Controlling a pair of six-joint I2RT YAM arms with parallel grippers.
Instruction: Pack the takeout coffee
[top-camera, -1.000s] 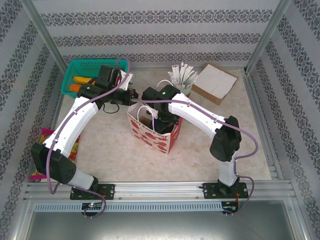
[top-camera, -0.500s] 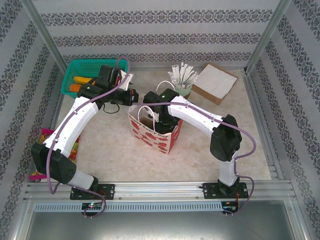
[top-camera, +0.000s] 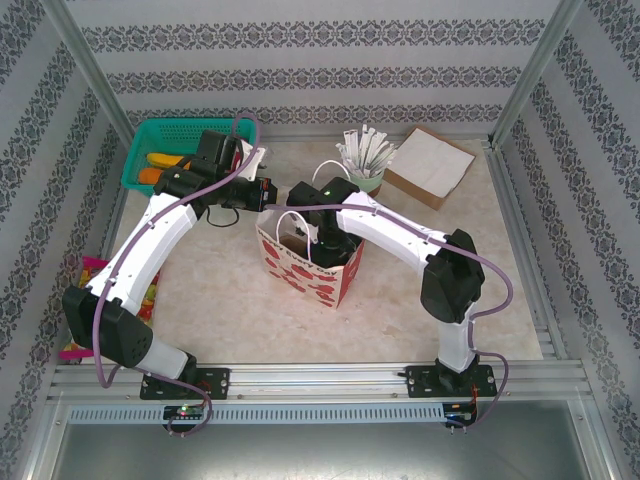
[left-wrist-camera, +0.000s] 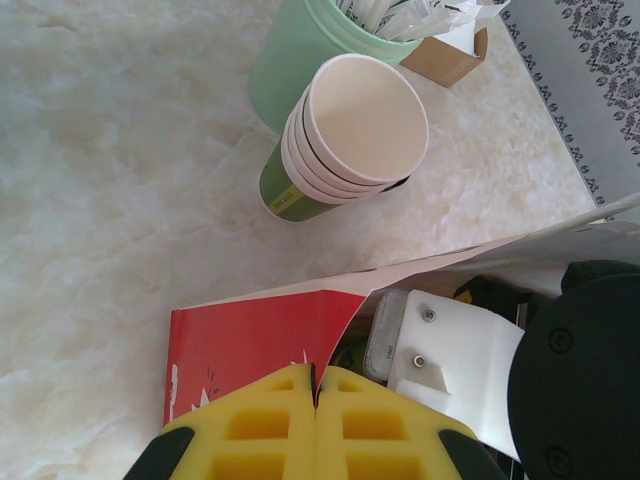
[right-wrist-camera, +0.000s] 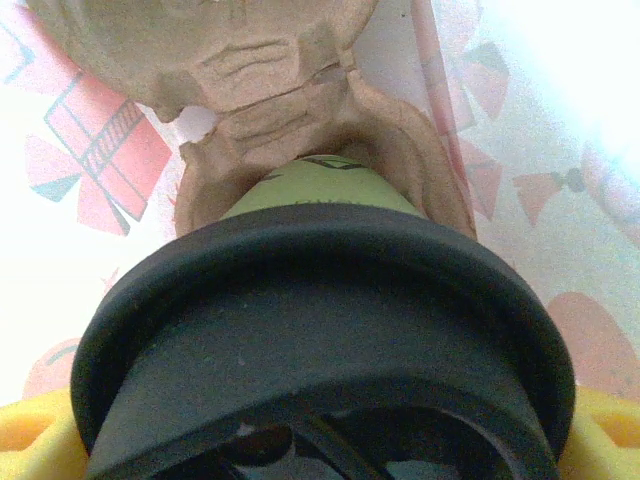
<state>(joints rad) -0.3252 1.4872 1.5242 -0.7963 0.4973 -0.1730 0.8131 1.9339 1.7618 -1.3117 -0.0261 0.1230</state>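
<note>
Marble tabletop (top-camera: 230, 300), cup stack (left-wrist-camera: 345, 140) near bag (left-wrist-camera: 250, 340)

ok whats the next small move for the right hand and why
Probably ease the right hand straight down slightly: the small green paper cup with a black plastic lid it grips points into a pocket of the brown moulded-pulp carrier, though seating is unclear. The left hand pinches the rim of the red-patterned paper bag.

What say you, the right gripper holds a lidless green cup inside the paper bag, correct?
Not lidless: the right wrist view shows the right gripper holding a black-lidded green cup inside the paper bag.
</note>
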